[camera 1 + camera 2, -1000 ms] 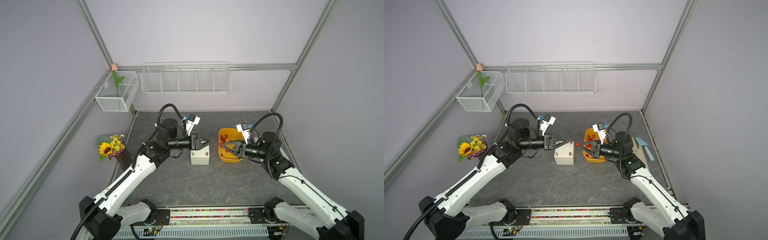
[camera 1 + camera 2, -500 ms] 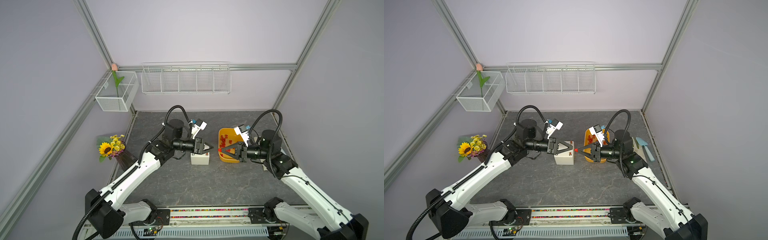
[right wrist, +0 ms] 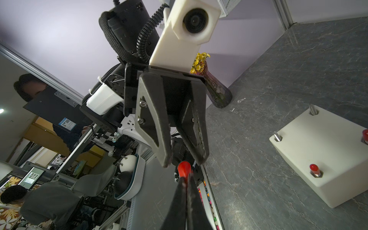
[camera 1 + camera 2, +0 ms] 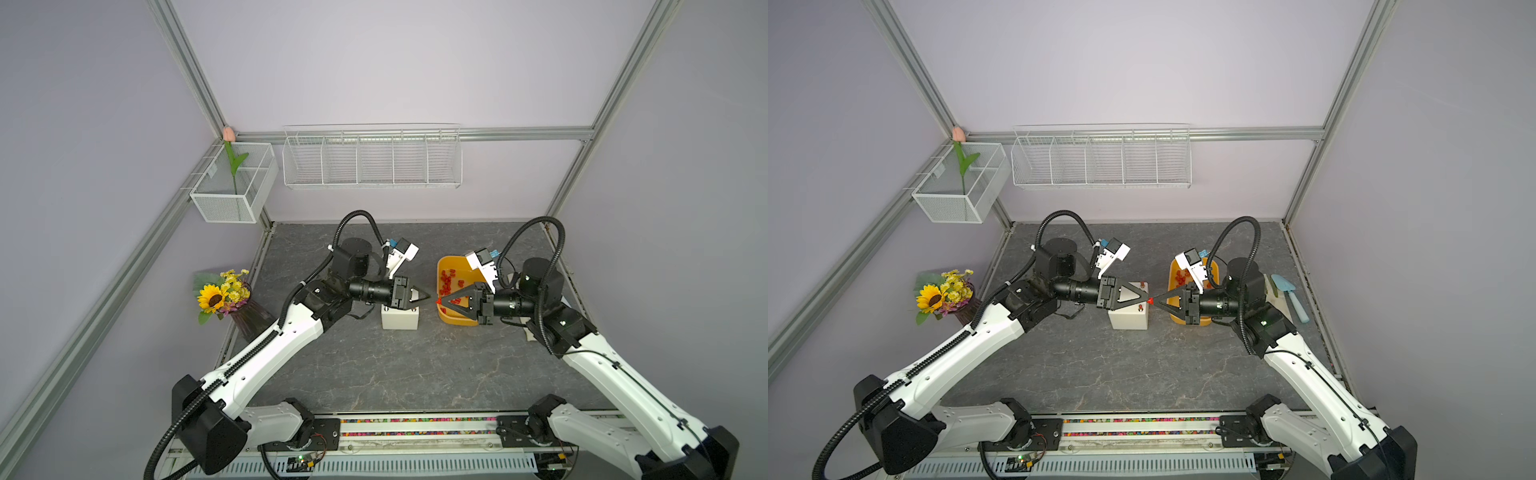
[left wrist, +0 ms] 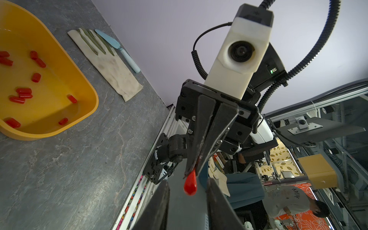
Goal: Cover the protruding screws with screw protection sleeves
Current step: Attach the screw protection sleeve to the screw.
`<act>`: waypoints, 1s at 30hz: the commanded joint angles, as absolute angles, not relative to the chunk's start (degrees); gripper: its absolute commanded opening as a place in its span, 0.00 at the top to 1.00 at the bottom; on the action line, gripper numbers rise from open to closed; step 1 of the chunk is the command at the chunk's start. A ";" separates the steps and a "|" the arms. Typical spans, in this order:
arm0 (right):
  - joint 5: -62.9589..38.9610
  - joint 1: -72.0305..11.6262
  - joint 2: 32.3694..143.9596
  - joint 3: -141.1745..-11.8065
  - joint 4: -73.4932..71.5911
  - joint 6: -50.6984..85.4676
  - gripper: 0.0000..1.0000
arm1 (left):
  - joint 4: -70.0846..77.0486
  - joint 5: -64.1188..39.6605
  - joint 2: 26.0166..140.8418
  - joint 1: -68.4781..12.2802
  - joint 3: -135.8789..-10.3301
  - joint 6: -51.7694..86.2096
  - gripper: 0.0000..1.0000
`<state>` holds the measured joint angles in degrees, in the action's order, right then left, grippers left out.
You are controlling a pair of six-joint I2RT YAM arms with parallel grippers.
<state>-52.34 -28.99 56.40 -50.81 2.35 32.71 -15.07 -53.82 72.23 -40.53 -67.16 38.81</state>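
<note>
**Mira:** What is different from one second ago?

**Tom:** Then the arms were apart: the left end effector (image 4: 1147, 299) hung over the white box (image 4: 1128, 322), the right end effector (image 4: 1157, 300) over the yellow tray (image 4: 457, 321). Now they have come tip to tip, in the air above the bench (image 4: 1100, 365), between box and tray.

**Mira:** And who has the sleeve?

**Tom:** The right one. Its jaws are closed on one end of a red sleeve (image 3: 184, 168). The left jaws stand narrow, one on each side of the free end. In the left wrist view I see a gap on both sides, so they do not hold it yet.

**Mira:** What does this mean for the task?

**Tom:** I think it is a handover from right to left, perhaps to get a straighter hold before pushing it on a stud. If the right one lets go too early, the sleeve may fall.

**Mira:** How does the sleeve look?

**Tom:** Very small, glossy red, with a rounded closed tip. It seems soft, because it looks squeezed flat where it is pinched.

**Mira:** And the box?

**Tom:** Two corners carry already red caps (image 3: 314, 168). Two bare screws (image 3: 312, 110) stand on the other corners, short silver studs. More spare sleeves (image 5: 23, 92) lie in the tray.
</note>
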 commanded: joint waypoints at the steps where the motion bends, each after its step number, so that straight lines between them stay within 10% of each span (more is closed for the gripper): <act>1: -52.25 -29.42 56.62 -52.45 3.26 31.56 0.94 | -14.61 -53.83 72.54 -40.87 -69.34 38.24 0.73; 30: -50.36 -29.44 57.39 -52.63 3.87 32.16 0.94 | -15.72 -51.59 72.94 -41.40 -69.42 37.44 0.86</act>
